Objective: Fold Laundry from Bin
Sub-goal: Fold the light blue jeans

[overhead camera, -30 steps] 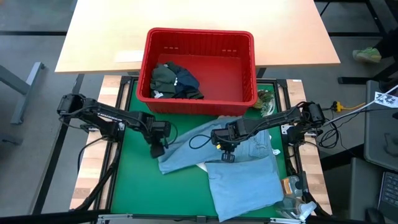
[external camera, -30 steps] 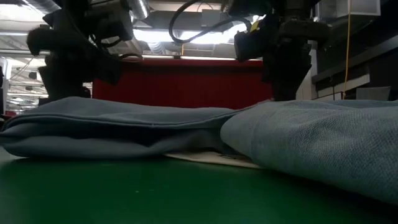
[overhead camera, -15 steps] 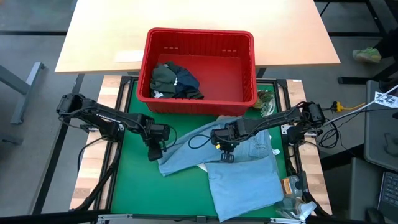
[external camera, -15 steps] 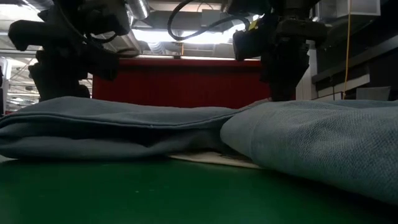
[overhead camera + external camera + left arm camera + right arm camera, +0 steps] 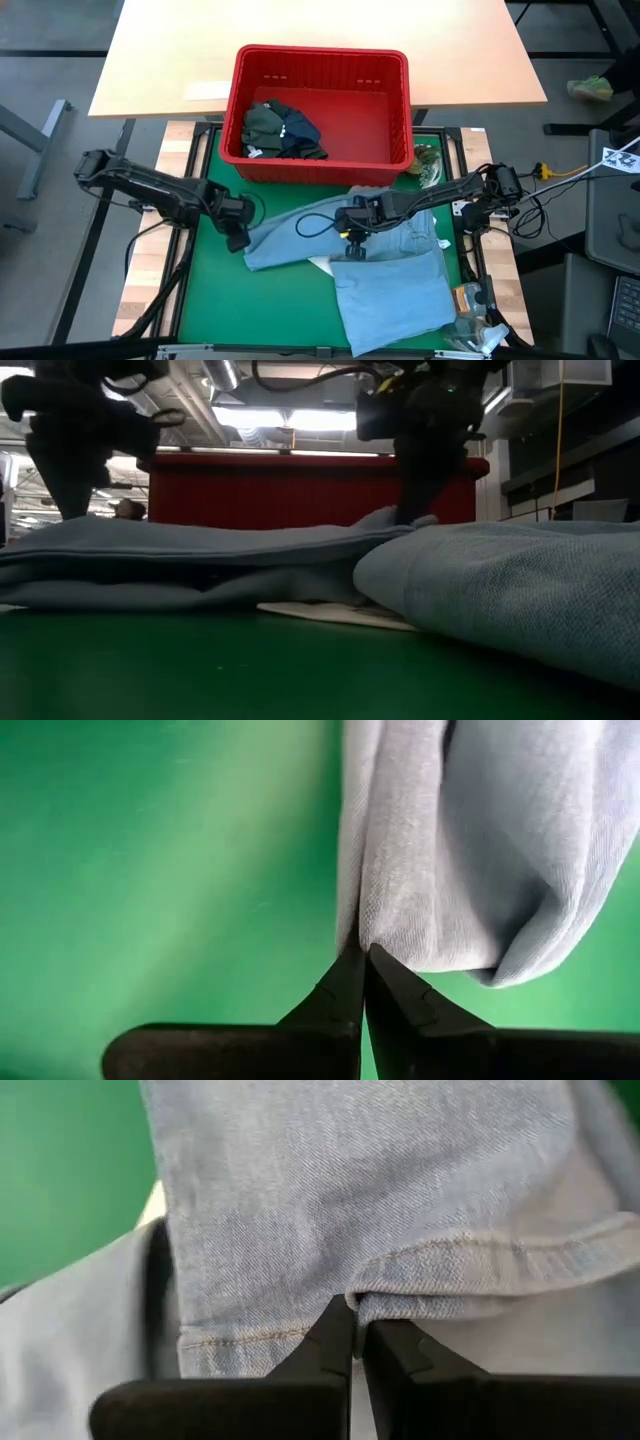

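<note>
Left pincer (image 5: 238,238) closed, tugging the jeans (image 5: 290,232) leftward.

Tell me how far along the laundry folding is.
Early. One light blue garment lies flat on the green mat. Both hands, left hand and right hand, pinch it, mid-fold. Dark clothes wait in the red bin.

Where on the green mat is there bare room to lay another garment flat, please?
The green mat is bare in front of the left gripper, left of the light blue jeans. The red bin leaves only a thin strip. The middle and right are crowded by cloth and the right gripper.
</note>
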{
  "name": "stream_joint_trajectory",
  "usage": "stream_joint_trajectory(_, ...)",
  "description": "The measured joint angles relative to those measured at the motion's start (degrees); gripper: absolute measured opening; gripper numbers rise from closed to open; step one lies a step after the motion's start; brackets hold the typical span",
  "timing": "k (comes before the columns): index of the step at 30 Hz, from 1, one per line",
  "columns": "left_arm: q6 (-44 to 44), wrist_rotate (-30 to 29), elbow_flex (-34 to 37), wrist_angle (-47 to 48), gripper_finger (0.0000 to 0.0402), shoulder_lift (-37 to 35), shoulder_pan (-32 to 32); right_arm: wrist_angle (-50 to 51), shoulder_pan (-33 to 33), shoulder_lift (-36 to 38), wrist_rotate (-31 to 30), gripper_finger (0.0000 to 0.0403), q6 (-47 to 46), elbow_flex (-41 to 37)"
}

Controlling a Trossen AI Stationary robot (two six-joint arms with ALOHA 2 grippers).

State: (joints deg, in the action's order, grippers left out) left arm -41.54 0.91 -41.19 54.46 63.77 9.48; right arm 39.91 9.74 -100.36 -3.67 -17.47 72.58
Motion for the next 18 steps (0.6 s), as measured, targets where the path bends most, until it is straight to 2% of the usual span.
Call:
stream_joint_trajectory(5,-7.22,-2.15,-0.02,9.42,0.0001,-4.51,1.52,-1.58,0.00,0.00,-8.39,0.0012,2.48,0.00)
stream_joint_trajectory(8,-12.06,-3.04,-0.02,13.99,0.0000,-5.22,2.00,-1.84,0.00,0.00,-11.31,0.0012,3.06,0.00)
stream_joint_trajectory(11,-13.90,-3.41,-0.02,14.93,0.0000,-5.13,1.95,-1.60,-0.69,0.00,-11.13,0.0012,3.19,0.00)
stream_joint_trajectory(16,-15.25,-5.71,-0.02,15.07,0.0000,-3.36,1.95,-0.98,-2.02,0.00,-5.39,0.0012,3.17,0.00)
stream_joint_trajectory(18,-16.03,-7.16,-0.02,15.32,0.0000,-2.35,1.92,-0.52,-2.05,0.00,-4.89,0.0012,3.16,0.00)
